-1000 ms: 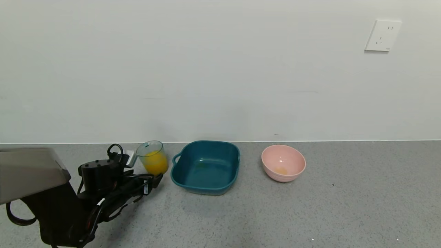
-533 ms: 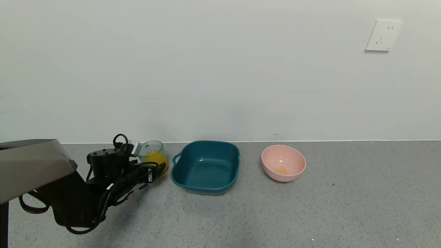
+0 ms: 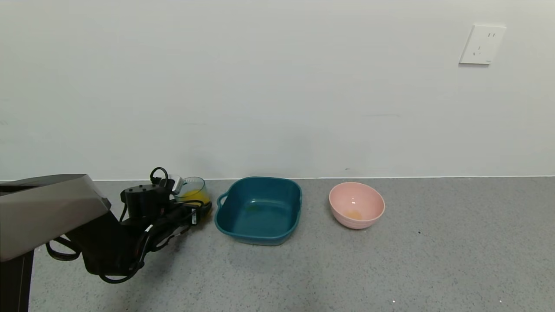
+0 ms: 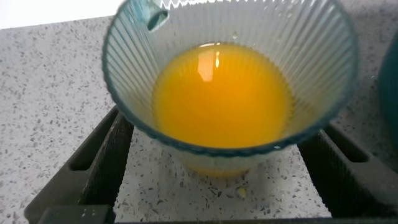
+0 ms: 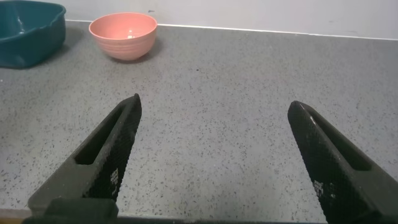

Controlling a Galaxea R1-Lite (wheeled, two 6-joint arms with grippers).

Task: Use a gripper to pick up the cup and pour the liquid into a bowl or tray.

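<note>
The cup [image 3: 194,189], a ribbed translucent tumbler, stands upright on the grey counter just left of the tray, holding orange-yellow liquid [image 3: 196,197]. My left gripper [image 3: 198,206] is open, with the cup between its fingers [image 4: 93,165]; the cup's base shows a gap to each finger. In the left wrist view the cup's wall [image 4: 134,74] and the liquid [image 4: 221,93] fill the upper middle of the picture. The dark teal tray [image 3: 259,180] with a loop handle sits empty at the centre. My right gripper [image 5: 214,124] is open and empty over bare counter, out of the head view.
A round pink bowl [image 3: 356,203] with a little orange residue sits right of the tray; it and the tray [image 5: 25,31] also show in the right wrist view, the bowl [image 5: 122,34] farther off. A white wall with a socket [image 3: 482,44] backs the counter.
My left arm has moved forward toward the wall, bringing its open fingers to either side of the cup. The cup, tray and bowl have not moved.
</note>
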